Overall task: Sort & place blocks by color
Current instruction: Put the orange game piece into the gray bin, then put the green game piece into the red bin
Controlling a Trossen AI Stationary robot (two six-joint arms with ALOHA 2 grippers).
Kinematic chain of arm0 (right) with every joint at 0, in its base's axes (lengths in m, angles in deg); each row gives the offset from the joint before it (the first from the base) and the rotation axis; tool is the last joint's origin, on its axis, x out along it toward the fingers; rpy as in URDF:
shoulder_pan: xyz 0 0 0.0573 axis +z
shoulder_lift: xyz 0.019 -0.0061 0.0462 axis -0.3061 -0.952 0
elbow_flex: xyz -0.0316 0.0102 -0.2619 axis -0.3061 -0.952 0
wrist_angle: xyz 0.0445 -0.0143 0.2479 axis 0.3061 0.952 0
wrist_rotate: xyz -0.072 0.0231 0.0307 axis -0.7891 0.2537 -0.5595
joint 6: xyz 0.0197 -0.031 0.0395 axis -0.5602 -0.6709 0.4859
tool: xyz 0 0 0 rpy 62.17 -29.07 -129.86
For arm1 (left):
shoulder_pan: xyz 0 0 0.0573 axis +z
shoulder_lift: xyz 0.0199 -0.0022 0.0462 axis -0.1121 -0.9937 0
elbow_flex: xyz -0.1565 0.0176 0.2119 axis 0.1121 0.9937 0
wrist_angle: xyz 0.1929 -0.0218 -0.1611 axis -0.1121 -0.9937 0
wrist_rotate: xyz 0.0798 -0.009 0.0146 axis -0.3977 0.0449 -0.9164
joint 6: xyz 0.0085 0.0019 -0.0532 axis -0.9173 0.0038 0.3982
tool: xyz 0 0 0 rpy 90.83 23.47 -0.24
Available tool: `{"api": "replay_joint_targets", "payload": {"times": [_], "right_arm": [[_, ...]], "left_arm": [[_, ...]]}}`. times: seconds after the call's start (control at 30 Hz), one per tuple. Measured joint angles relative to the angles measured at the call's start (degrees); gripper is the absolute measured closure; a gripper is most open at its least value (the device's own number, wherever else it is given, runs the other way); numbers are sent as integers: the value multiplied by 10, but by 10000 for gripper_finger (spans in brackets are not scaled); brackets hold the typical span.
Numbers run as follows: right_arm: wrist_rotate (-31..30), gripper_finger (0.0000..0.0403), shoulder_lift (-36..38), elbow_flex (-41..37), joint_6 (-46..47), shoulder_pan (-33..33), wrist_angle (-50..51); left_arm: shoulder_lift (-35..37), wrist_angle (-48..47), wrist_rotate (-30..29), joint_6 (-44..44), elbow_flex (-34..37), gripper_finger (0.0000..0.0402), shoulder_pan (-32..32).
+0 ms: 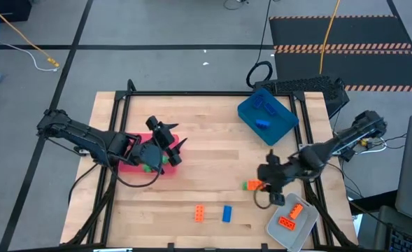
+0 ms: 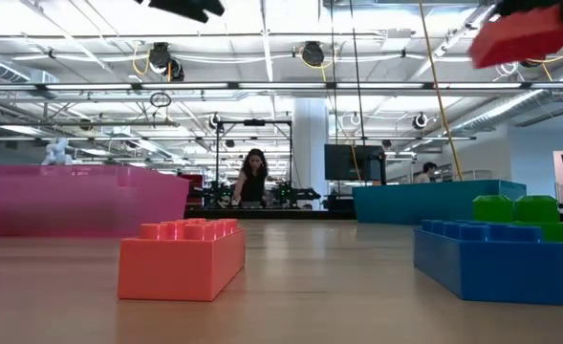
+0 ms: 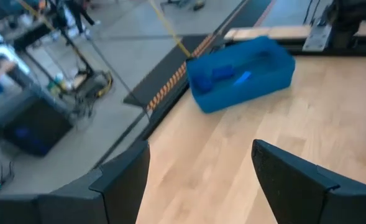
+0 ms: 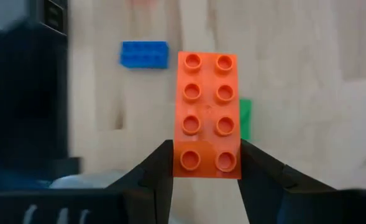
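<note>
My right gripper [image 4: 206, 169] is shut on an orange brick [image 4: 206, 112], held above the table's right front part [image 1: 256, 185]. A green brick [image 4: 245, 118] lies on the table under it. An orange brick [image 1: 199, 213] and a blue brick [image 1: 226, 213] lie flat near the front edge. My left gripper [image 3: 198, 180] is open and empty above the red tray [image 1: 125, 165], which holds green bricks [image 1: 147, 168]. My right gripper pinches the orange brick's two long sides at one end [image 4: 207, 163] between its two fingers. The fingers lie across the brick. The brick is lifted clear of the table, studs toward the wrist camera; it also shows high up in the low view [image 2: 525, 33].
A blue tray [image 1: 279, 129] with blue bricks stands at the back right. A clear-grey tray [image 1: 279, 227] with orange bricks sits at the front right corner. Bare wood lies in the table's middle. A person shows far behind the table [image 2: 253, 177].
</note>
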Motion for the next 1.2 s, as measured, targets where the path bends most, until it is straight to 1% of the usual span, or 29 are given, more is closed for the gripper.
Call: {"api": "replay_joint_targets", "payload": {"times": [0.1, 0.23, 0.33, 0.47, 0.53, 0.67, 0.77, 0.9, 0.97, 1.03, 1.1, 1.2], "right_arm": [[3, 274, 26, -20, 88, 43, -1], [42, 274, 45, -62, 237, 108, -3], [59, 274, 47, -91, 344, 159, -32], [58, 274, 48, -109, 424, 221, -85], [43, 274, 47, -111, 448, 249, -106], [-13, 274, 47, -111, 465, 291, -127], [-32, 274, 46, -111, 475, 306, -117], [-31, 274, 43, -111, 502, 314, -90], [-29, 254, 43, -111, 511, 314, -84], [-15, 218, 43, -111, 521, 314, -85], [1, 185, 43, -111, 533, 316, -84], [19, 161, 43, -111, 541, 322, -82]], "left_arm": [[0, 50, 12, -51, 0, 117, 6], [0, 96, 45, -90, 0, 117, 14], [0, 135, 69, -127, 0, 117, 25], [-5, 182, 128, -147, 0, 117, 46], [-10, 195, 158, -149, -1, 117, 54], [-29, 214, 198, -156, -2, 117, 72], [-45, 212, 199, -160, 1, 117, 81], [-57, 225, 199, -159, 0, 117, 91], [-68, 251, 198, -160, -1, 117, 94], [-71, 252, 201, -162, 0, 117, 93], [-73, 257, 216, -161, 0, 117, 93], [-76, 259, 228, -158, -1, 117, 92]]}}
